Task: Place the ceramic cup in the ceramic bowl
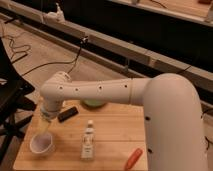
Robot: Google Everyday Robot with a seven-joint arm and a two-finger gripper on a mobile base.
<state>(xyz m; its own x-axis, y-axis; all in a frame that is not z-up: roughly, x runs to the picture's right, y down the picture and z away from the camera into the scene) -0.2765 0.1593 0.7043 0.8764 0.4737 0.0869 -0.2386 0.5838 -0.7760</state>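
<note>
The ceramic cup (41, 144), small, round and white, stands at the front left of the wooden table (115, 135). My gripper (45, 129) hangs just above the cup's far rim, at the end of the white arm (100, 92) that reaches in from the right. The ceramic bowl (93, 104), green inside, sits at the back middle of the table. The arm hides most of it, so only its front edge shows.
A black bar-shaped object (67, 114) lies to the right of the gripper. A white tube-shaped bottle (88, 141) lies at the front middle. A red-orange object (133, 158) lies at the front right. A black chair (10, 107) stands off the table's left edge.
</note>
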